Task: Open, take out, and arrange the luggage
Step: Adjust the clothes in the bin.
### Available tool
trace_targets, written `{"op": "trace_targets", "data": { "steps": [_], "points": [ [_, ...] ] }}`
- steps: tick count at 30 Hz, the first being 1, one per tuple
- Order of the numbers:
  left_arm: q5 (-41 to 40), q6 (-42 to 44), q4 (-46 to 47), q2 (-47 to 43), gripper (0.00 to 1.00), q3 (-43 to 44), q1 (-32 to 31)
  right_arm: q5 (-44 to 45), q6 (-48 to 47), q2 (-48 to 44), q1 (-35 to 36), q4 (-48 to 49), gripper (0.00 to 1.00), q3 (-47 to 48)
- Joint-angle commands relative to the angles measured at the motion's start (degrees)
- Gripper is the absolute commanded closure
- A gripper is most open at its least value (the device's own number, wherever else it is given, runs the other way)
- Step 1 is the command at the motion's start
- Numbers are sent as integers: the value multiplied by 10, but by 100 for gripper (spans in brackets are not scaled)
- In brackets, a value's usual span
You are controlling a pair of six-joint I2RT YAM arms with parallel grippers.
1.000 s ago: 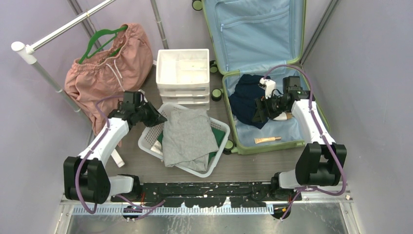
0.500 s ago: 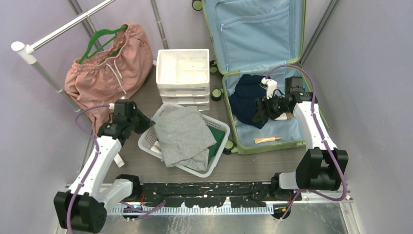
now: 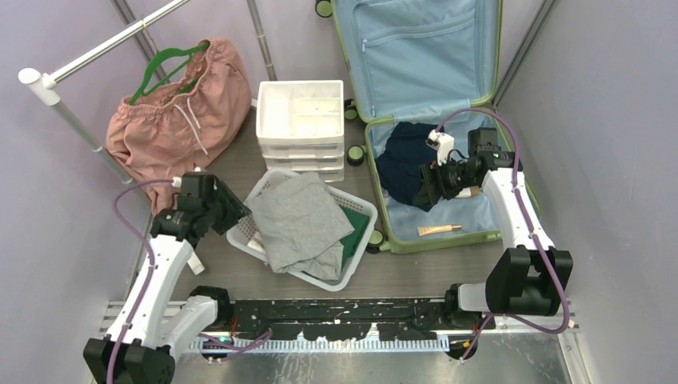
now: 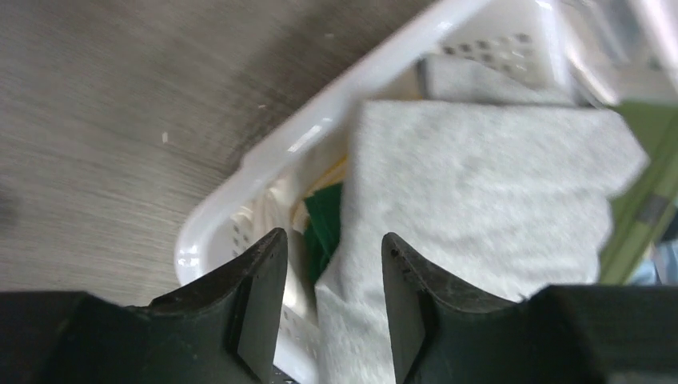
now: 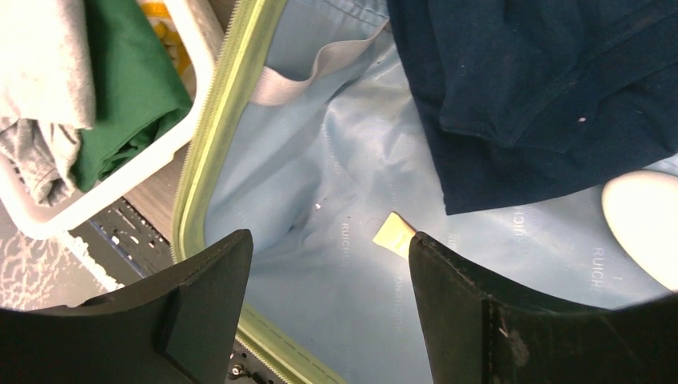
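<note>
The luggage (image 3: 436,242), a light-green suitcase, lies open on the floor with its blue-lined lid (image 3: 416,48) leaning on the back wall. Inside lie a dark navy garment (image 3: 404,164) and a small beige tube (image 3: 438,230). My right gripper (image 3: 428,182) hovers open over the lining (image 5: 320,160), empty, with the navy garment (image 5: 544,88) and the tube (image 5: 393,234) beyond its tips (image 5: 328,264). My left gripper (image 3: 232,210) is open and empty at the left rim of the white basket (image 3: 248,232). In its wrist view the gripper (image 4: 329,264) looks onto a grey garment (image 4: 480,184).
The grey garment (image 3: 300,220) lies over a green one (image 3: 352,228) in the basket. A white drawer unit (image 3: 300,124) stands behind it. A pink garment (image 3: 176,112) hangs on a green hanger from the rail (image 3: 88,56). A white rounded object (image 5: 640,216) lies in the suitcase.
My left gripper has opened, let go of the grey garment and drawn back left from the basket. The garment has shifted slightly left. The right arm has barely moved.
</note>
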Motion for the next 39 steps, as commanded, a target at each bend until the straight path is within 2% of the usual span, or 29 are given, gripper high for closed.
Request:
{"op": "trace_targets", "data": {
  "steps": [1, 4, 6, 7, 9, 14, 16, 19, 24, 28, 39],
  "points": [
    [109, 119, -3, -37, 52, 66, 2, -56, -29, -32, -3, -31, 23, 24],
    [231, 149, 35, -37, 52, 75, -2, -85, -37, -37, -2, -38, 23, 27],
    [264, 152, 58, -32, 53, 80, -29, -99, -37, -37, -2, -38, 23, 26],
    [249, 156, 63, -29, 53, 87, -55, -103, -37, -37, -2, -38, 23, 26],
    [190, 168, 67, -19, 53, 103, -156, -106, -36, -35, -2, -39, 23, 22],
    [-28, 178, 48, 49, 50, 158, -380, -102, -37, -40, -2, -41, 23, 10],
    [-96, 190, 40, 91, 49, 181, -445, -100, -37, -45, -2, -39, 23, 3],
    [-183, 194, 21, 167, 48, 215, -508, -96, -37, -52, -2, -36, 23, -6],
    [-264, 180, -16, 281, 44, 284, -566, -90, -37, -58, -2, -36, 23, -13],
    [-292, 176, -17, 342, 43, 327, -597, -90, -37, -55, -2, -35, 23, -12],
    [-309, 169, -44, 472, 45, 403, -613, -92, -36, -52, -2, -32, 23, -14]
  ]
}}
